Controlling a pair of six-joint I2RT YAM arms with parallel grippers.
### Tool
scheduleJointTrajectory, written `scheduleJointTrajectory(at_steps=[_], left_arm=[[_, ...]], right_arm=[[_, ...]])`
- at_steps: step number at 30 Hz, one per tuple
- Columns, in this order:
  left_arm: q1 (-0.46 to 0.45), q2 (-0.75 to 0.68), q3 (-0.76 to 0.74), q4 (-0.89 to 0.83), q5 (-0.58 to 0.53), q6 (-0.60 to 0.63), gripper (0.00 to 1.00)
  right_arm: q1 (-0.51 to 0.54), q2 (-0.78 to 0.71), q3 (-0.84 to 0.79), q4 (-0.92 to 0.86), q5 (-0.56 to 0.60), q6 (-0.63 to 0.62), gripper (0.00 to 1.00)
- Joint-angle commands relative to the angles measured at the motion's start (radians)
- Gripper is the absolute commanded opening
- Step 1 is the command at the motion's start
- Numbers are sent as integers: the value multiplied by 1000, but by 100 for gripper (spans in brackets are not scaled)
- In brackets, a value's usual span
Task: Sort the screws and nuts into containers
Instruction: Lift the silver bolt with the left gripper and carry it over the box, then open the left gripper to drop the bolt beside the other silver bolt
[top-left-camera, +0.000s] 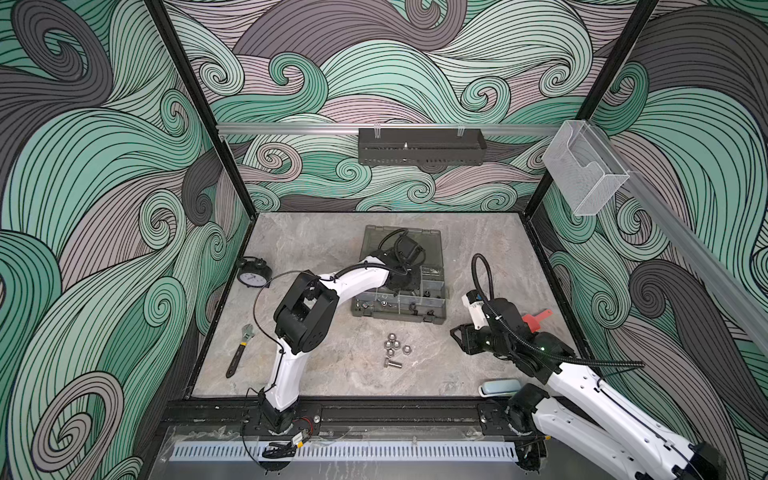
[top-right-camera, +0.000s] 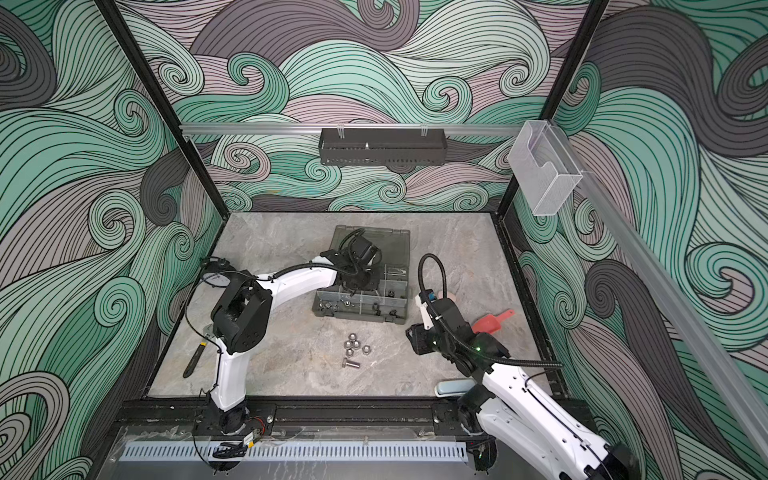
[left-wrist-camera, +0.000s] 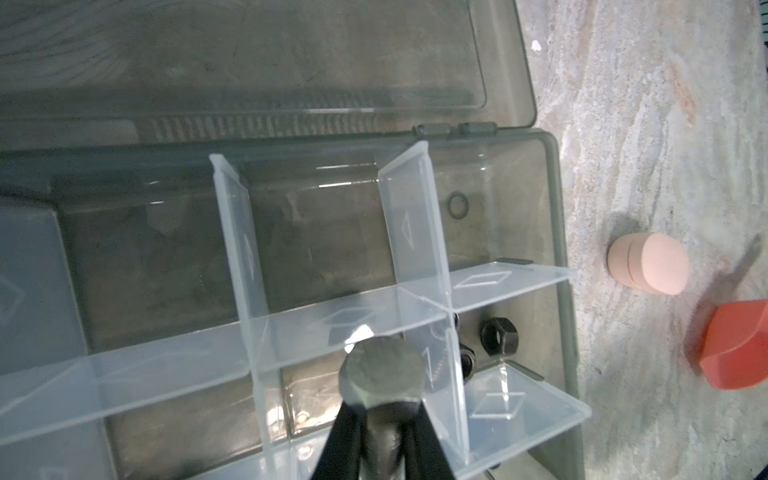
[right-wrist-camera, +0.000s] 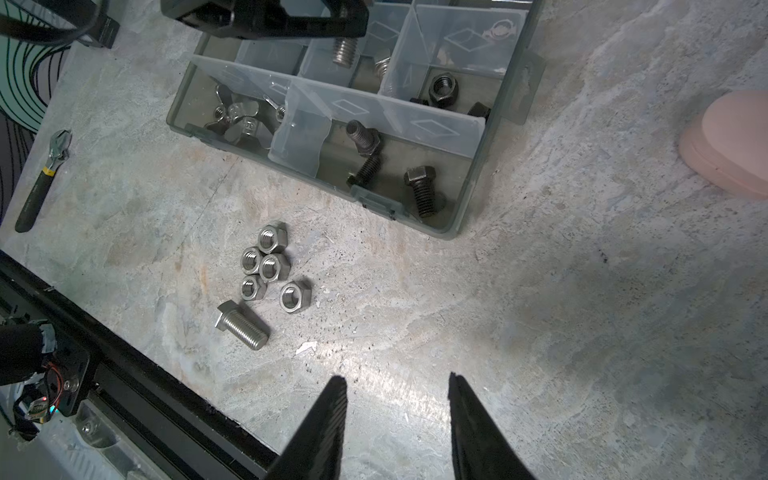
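Six loose pieces lie nearest the front rail: one shiny silver hex-head screw (right-wrist-camera: 241, 330) and, just beyond it, five silver hexagonal nuts (right-wrist-camera: 268, 266) bunched close together on the grey stone-patterned table (right-wrist-camera: 540, 332). Off to the right of them the right gripper (right-wrist-camera: 397, 380) hangs above bare table, its fingers apart and empty.

Farther back sits the smoky grey-green plastic organizer case (left-wrist-camera: 555, 232). Black hex-head screws (right-wrist-camera: 422, 187) lie in its front right compartment, and black nuts (left-wrist-camera: 498, 334) in the one behind.

Above the case the left gripper (left-wrist-camera: 380, 415) is clamped on the shank of a second silver screw (left-wrist-camera: 380, 370), head pointing away from the wrist. The step in hand looks like the drop. From the wrist, the screw's head sits over one bay, between the crossings of the translucent dividers (left-wrist-camera: 415, 232).

I'd want the arm held so the screw stays over a single bay and clear of the black nuts next door, then brought low between the walls. The fingers should part gently, since a screw let go high could bounce off a divider edge into the wrong bay. Beyond, the hinged lid (left-wrist-camera: 291, 62) lies open.
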Motion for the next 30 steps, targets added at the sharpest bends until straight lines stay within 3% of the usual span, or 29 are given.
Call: scheduleJointTrajectory(at_steps=[1,11,15,20,26,30], left_arm=[[-2,-64,7,-21,14,27,16],[-2,-48,-37,-7,17,10,16],[-2,-44,-36,-5,21,-4,32],[-2,-74,-32,-9,6,-3,39],[-2,-164,-81,-24,-13,-8,39],[-2,-293,-222,8,-37,-35,39]], right_arm=[[-3,-8,-2,-14,32,10,42],[-2,-14,4,-25,29,14,42],[-3,-16,3,-26,25,14,42],[-3,-18,5,-27,21,15,42],[-3,-19,5,-29,12,16,42],[-2,-20,-3,-22,6,22,41]])
